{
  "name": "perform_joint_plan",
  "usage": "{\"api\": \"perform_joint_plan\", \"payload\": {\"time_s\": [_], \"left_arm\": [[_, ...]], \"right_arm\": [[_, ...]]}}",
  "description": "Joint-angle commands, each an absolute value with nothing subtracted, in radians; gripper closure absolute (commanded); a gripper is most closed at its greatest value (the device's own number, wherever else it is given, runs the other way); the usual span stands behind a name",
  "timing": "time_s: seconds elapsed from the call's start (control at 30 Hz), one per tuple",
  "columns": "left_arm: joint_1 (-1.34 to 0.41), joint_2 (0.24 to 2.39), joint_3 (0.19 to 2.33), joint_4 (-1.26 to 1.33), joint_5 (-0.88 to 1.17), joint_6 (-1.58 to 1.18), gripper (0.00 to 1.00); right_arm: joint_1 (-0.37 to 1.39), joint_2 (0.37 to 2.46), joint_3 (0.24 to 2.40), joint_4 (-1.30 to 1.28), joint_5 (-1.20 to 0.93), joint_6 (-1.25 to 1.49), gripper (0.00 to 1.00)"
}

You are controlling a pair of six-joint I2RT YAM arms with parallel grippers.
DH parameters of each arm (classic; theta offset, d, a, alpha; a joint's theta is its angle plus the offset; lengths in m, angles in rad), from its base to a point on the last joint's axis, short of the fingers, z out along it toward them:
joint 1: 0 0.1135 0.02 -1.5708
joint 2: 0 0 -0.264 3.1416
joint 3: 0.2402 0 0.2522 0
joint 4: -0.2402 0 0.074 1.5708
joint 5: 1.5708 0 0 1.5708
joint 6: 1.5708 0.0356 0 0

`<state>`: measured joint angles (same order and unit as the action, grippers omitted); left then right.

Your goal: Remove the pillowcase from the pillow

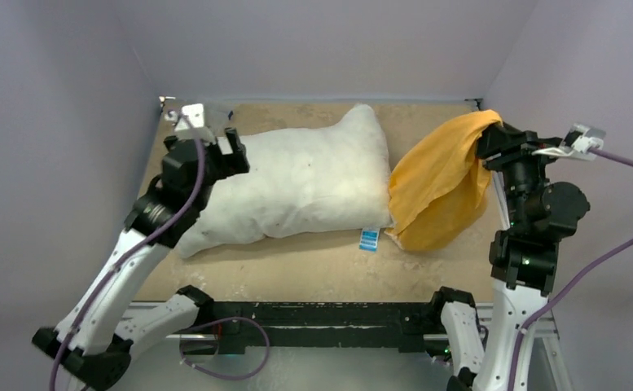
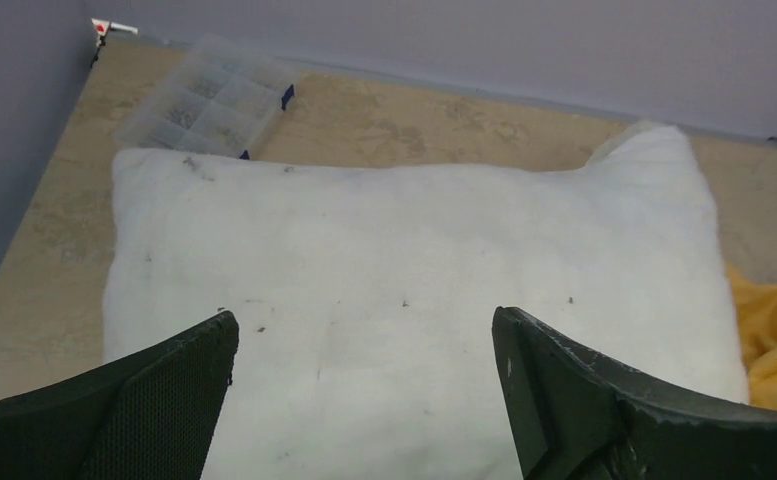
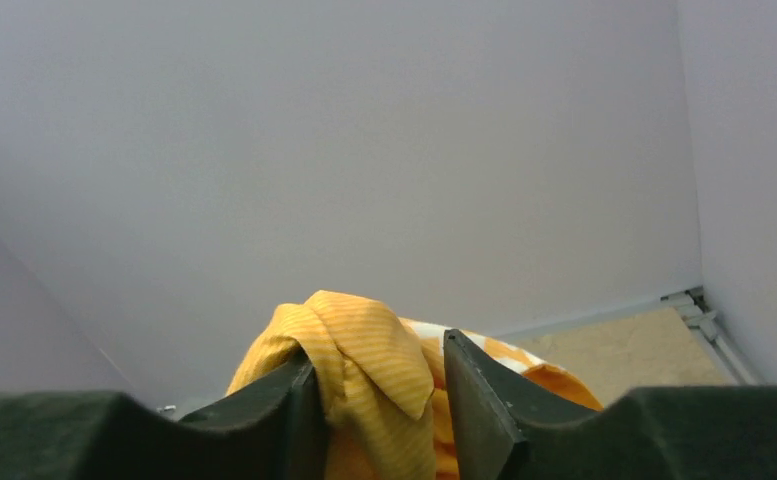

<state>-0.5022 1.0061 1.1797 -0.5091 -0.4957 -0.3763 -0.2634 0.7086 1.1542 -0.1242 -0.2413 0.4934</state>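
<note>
The plump white pillow [image 1: 296, 183] lies bare across the middle of the table, and it fills the left wrist view [image 2: 414, 250]. My left gripper [image 1: 230, 153] hovers over its left end, jaws wide open [image 2: 364, 318] and empty. The orange-yellow pillowcase [image 1: 439, 183] is bunched to the right of the pillow, touching its right end. Its top is lifted up to my right gripper [image 1: 492, 142]. In the right wrist view a loose fold of the pillowcase [image 3: 364, 350] lies between the parted fingers of that gripper [image 3: 377, 352], against the left finger, with a gap to the right one.
A clear plastic compartment box [image 2: 209, 100] sits at the table's back left, behind the pillow. A small blue-and-white tag [image 1: 369, 239] lies by the pillow's front right corner. Lilac walls close in the table on three sides.
</note>
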Motion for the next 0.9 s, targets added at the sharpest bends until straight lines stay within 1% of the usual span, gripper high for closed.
{"api": "perform_joint_plan", "payload": {"time_s": [0.0,0.1,0.13,0.17,0.3,0.4,0.47,0.6,0.67,0.77,0.87], "left_arm": [[-0.497,0.807,1.182,-0.671,-0.446,-0.428,0.03],[-0.497,0.701,1.181,-0.737,-0.452,-0.424,0.01],[-0.497,0.675,1.189,-0.761,-0.463,-0.422,0.01],[-0.497,0.652,1.198,-0.786,-0.479,-0.419,0.01],[-0.497,0.583,1.237,-0.878,-0.553,-0.4,0.01],[-0.497,0.552,1.277,-0.931,-0.602,-0.386,0.01],[-0.497,0.539,1.301,-0.952,-0.617,-0.365,0.01],[-0.497,0.53,1.363,-0.999,-0.656,-0.328,0.01],[-0.497,0.518,1.39,-1.004,-0.662,-0.304,0.01],[-0.497,0.477,1.411,-0.981,-0.679,-0.271,0.01],[-0.497,0.427,1.422,-0.942,-0.694,-0.244,0.01]], "right_arm": [[-0.244,0.691,1.056,-0.208,-0.173,0.467,0.43],[-0.244,0.736,0.996,-0.233,-0.213,0.486,0.12],[-0.244,0.754,0.986,-0.242,-0.192,0.497,0.04],[-0.244,0.773,0.986,-0.254,-0.147,0.512,0.02],[-0.244,0.819,1.061,-0.331,0.021,0.58,0.01],[-0.244,0.79,1.114,-0.355,0.106,0.596,0.01],[-0.244,0.766,1.144,-0.367,0.1,0.571,0.01],[-0.244,0.762,1.168,-0.437,-0.008,0.508,0.01],[-0.243,0.734,1.161,-0.428,-0.056,0.465,0.01],[-0.237,0.663,1.177,-0.404,-0.037,0.454,0.01],[-0.199,0.615,1.249,-0.388,0.07,0.45,0.01]]}}
